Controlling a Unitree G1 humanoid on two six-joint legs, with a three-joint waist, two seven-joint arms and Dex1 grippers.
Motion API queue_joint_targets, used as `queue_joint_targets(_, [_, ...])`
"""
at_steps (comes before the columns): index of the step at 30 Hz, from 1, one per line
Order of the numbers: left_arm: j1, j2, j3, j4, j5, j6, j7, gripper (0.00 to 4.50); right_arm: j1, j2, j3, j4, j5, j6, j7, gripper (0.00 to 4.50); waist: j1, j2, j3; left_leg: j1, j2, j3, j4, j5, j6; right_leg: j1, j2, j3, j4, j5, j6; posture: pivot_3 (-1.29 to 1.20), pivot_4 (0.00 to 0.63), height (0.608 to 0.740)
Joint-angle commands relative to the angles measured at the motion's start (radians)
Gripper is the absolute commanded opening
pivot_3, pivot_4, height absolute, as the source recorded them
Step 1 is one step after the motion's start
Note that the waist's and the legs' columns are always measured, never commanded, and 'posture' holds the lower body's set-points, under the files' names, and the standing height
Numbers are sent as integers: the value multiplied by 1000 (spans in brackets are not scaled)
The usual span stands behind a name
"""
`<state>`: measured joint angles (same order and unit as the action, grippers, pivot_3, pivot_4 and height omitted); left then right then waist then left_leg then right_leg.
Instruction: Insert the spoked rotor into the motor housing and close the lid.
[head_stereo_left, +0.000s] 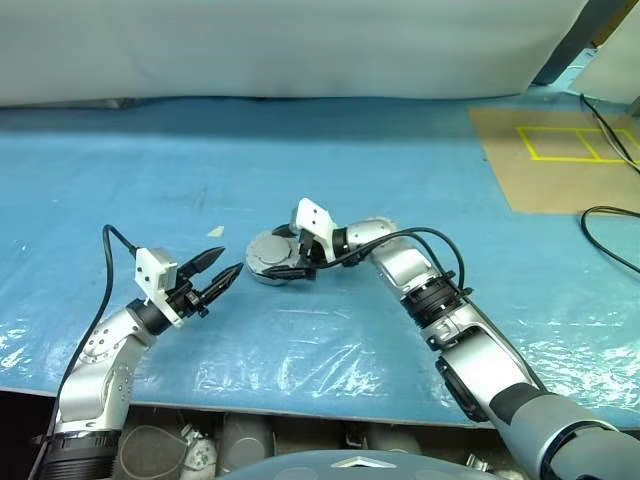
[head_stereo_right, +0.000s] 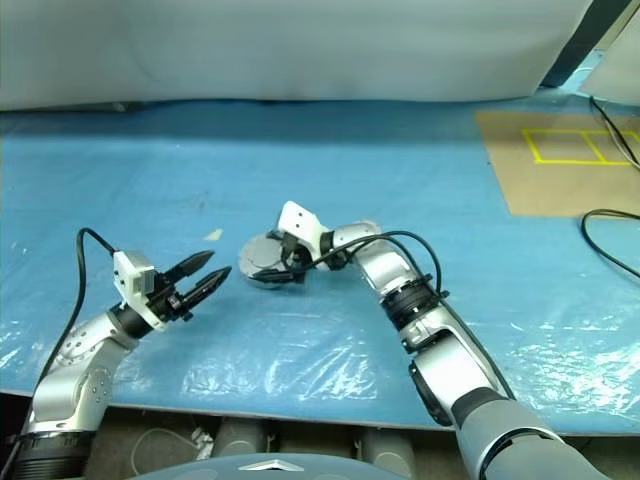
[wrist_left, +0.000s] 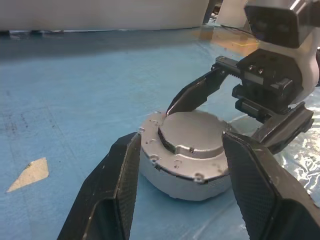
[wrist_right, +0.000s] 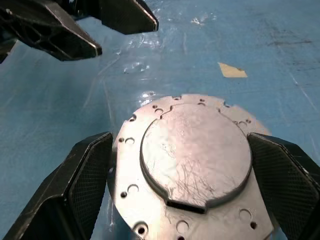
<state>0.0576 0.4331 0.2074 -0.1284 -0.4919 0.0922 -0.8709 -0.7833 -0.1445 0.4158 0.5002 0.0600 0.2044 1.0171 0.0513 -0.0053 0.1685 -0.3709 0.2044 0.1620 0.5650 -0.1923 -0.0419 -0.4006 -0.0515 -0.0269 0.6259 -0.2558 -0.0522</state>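
Motor housing (wrist_right: 187, 172) sits between my right fingers (wrist_right: 80, 185), which stand wide apart on either side of it and clamp nothing; its lid (wrist_right: 195, 160), plain pale face up, already rests seated on top, so I judge the closing step to be at its very end and my right gripper (head_stereo_left: 297, 262) to be about to close on the housing. My left gripper (head_stereo_left: 222, 272) hovers just beside the housing at about eight o'clock from it, fingers (wrist_left: 112, 190) parted and empty, pointing at it without touching. I cannot see the spoked rotor; presumably it lies under the lid. Next, I think, calls for closing my right fingers on the housing to grip it, then checking the lid sits flush. Around all this lies the blue sheet (head_stereo_left: 150, 180) on the desk, with a small tan scrap (head_stereo_left: 214, 231) near, at about ten o'clock from the housing.
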Motion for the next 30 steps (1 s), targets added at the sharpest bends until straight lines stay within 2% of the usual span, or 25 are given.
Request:
queue_joint_targets(1, [11, 19, 2, -5, 21, -47, -16, 2722, -35, 25, 2, 36, -22, -50, 5, 4478, -6, 0, 0, 0, 0, 0, 0, 0, 0, 0, 0, 0, 0, -1, -1, 0, 150, 740])
queue_joint_targets(6, [34, 29, -1, -3, 32, -71, -34, 2722, -45, 48, -1, 101, -64, -111, -19, 4478, -11, 0, 0, 2, 1, 2, 1, 0, 0, 0, 0, 0, 1, -1, -4, 0, 150, 740])
queue_joint_targets(11, [72, 76, 17, 39, 59, -125, -80, 2722, -27, 46, 7, 86, -82, -137, -2, 2980, -10, 0, 0, 2, 1, 3, 1, 1, 1, 0, 0, 1, 1, -1, -4, 0, 150, 740])
queue_joint_targets(17, [65, 89, 27, 75, 53, -147, -73, 2722, -48, 31, -3, 72, -86, -140, 16, 2963, -9, 0, 0, 2, 1, 3, 1, 1, 2, 0, 0, 1, 1, -1, -4, 0, 150, 740])
queue_joint_targets(25, [42, 54, -12, 80, 60, -151, -58, 2722, -108, 23, -97, -41, 57, 46, 136, 2963, -7, 0, 0, 2, 2, 3, 1, 1, 3, 0, 0, 1, 2, -1, -5, 0, 150, 740])
queue_joint_targets(30, [33, 46, -23, 82, 65, -152, -57, 2722, -112, 16, -93, -47, 37, 36, 128, 2963, -8, 0, 0, 2, 2, 3, 1, 1, 3, -1, 0, 1, 3, -1, -5, 0, 150, 740])
